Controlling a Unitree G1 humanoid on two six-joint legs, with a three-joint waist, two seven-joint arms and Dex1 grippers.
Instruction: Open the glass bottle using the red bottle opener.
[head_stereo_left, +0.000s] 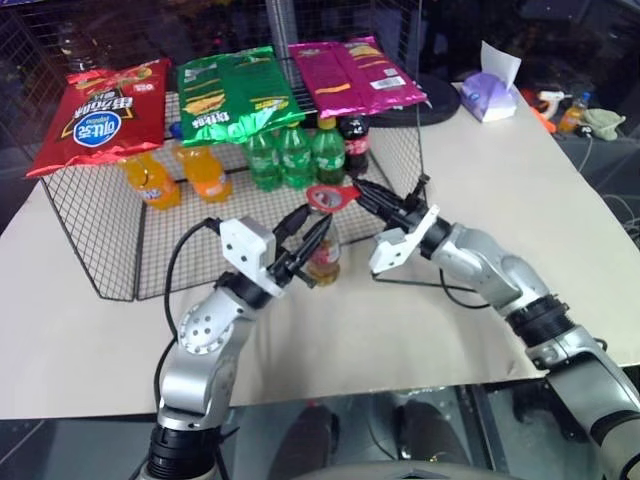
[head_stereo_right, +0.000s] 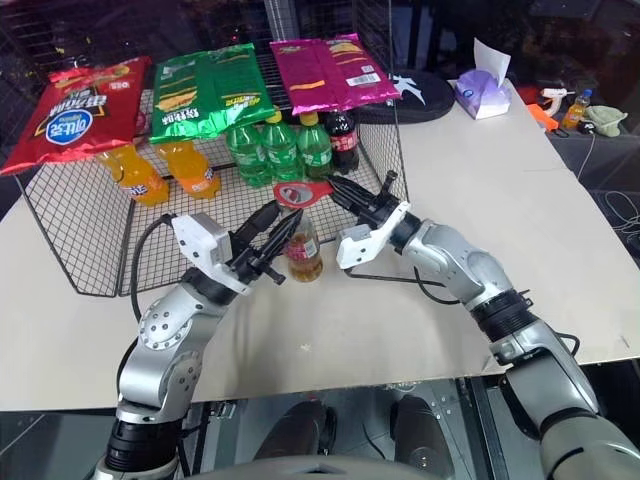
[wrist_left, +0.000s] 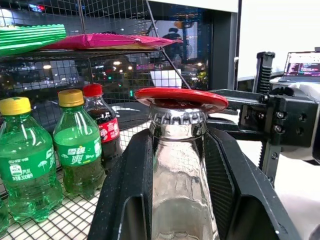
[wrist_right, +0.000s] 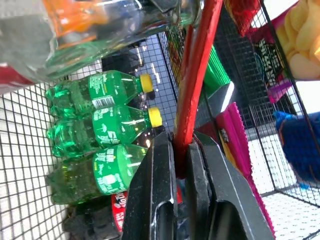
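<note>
Cap (wrist_left: 177, 116) half under red bottle opener (wrist_left: 181, 99)

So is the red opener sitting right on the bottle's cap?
Touching. In the left wrist view the red bottle opener lies flat on the crown cap of the glass bottle, with no gap between them.

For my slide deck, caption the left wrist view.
Left gripper clamps the glass bottle while the red bottle opener sits on its crown cap.
</note>
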